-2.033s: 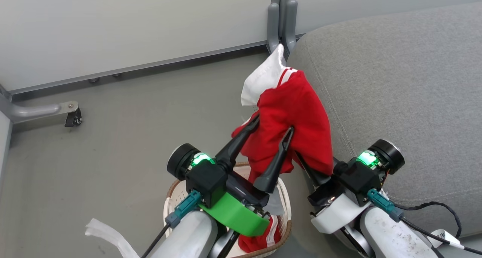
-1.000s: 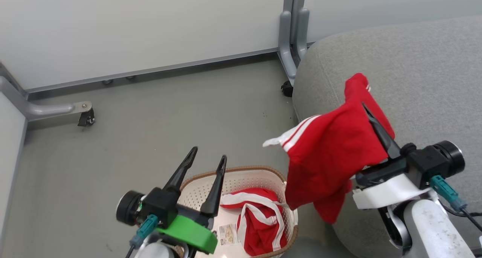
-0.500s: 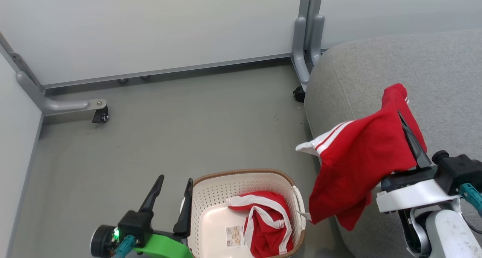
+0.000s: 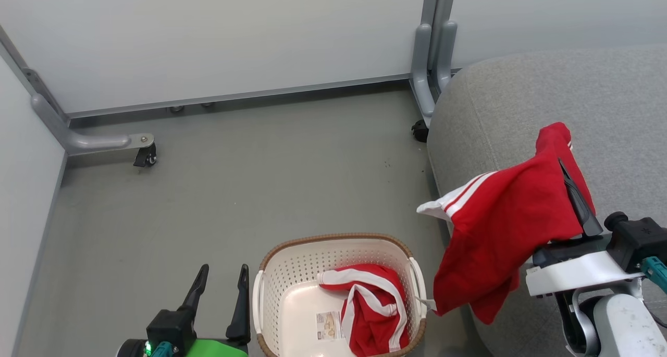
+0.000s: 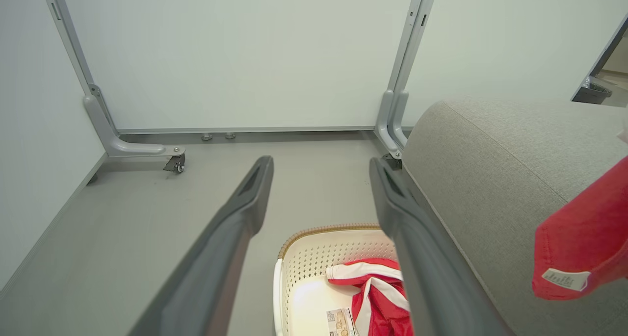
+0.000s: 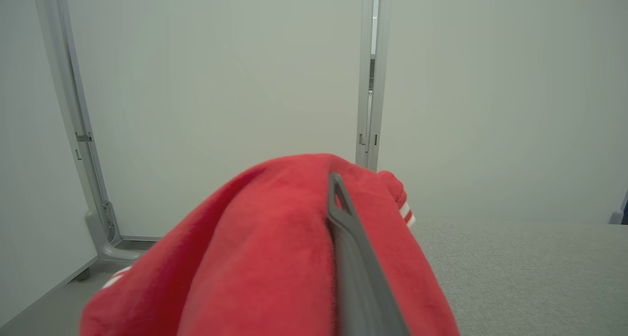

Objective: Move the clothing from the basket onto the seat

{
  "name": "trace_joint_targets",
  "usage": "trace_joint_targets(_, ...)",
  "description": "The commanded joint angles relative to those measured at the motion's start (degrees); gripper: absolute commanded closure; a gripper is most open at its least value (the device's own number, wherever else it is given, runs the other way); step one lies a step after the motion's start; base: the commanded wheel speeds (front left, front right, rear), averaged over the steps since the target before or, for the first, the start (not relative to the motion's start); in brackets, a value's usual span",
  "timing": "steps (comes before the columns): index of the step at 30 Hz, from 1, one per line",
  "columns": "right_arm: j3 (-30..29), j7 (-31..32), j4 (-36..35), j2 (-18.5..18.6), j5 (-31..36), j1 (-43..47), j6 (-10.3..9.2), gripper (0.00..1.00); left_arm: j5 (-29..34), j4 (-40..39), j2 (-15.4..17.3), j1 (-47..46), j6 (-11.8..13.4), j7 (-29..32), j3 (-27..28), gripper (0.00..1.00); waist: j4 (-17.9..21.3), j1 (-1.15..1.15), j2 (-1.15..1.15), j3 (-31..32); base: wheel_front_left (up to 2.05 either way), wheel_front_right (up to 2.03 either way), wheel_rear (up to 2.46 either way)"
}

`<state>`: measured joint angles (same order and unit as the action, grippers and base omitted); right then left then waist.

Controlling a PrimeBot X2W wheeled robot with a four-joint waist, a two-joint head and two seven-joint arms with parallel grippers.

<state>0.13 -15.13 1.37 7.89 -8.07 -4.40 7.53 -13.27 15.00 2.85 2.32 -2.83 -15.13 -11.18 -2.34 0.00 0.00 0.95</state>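
Two red garments make up the clothing, and at this moment they are apart. The first garment (image 4: 500, 226) hangs bunched from the right claw (image 4: 563, 172), which is clenched on a fold near the top of the cloth. A grip that high lets the rest drape freely. The white-striped hem juts out to the left and the lower end dangles beside the basket (image 4: 333, 238). In the head view the cloth overlaps the rounded left edge of the seat (image 4: 547, 91). Whether it touches the cushion I cannot tell.

The second garment (image 4: 372, 310) lies crumpled in the right half of the basket, beside a paper label (image 4: 329, 325) on its bottom. The basket stands on the floor (image 4: 234, 174) just beside the seat's edge, which probably keeps each carry short.

The left claw (image 4: 224, 269) sits low, left of the basket, released and grasping nothing. Its fingers are spread wide and point up the head view. It seems parked clear of the right arm's path, yet near enough to reach the remaining garment. By my reading the task is about half done: one piece is lifted but not yet laid down, and one is waiting.
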Motion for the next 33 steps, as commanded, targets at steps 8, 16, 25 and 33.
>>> trace_joint_targets(8,0.0,0.0,-0.1,0.2,-0.4,0.1,-0.08,1.00,0.3,0.1,0.1,-0.1,0.4,0.0,-0.2,0.00,0.1,0.00,0.00,-0.2,0.00,0.00,0.00)
trace_joint_targets(16,-0.1,0.0,-0.4,0.6,-0.6,-1.0,-0.08,1.00,-0.3,-0.4,0.1,-0.6,0.7,0.0,-0.3,0.00,2.2,0.00,0.00,-0.6,0.00,0.00,0.00)
trace_joint_targets(25,-1.1,0.0,-0.8,1.0,-0.5,-1.9,-0.08,1.00,0.3,-0.6,0.1,-1.7,0.6,0.0,-0.9,0.00,8.9,0.00,0.00,-1.8,0.00,0.00,0.00)
trace_joint_targets(33,-2.1,0.0,-1.2,1.3,-0.6,-2.8,-0.07,1.00,-0.2,-0.4,0.1,-2.4,0.4,0.0,-1.9,0.00,16.5,0.00,0.00,-3.1,0.00,0.00,0.00)
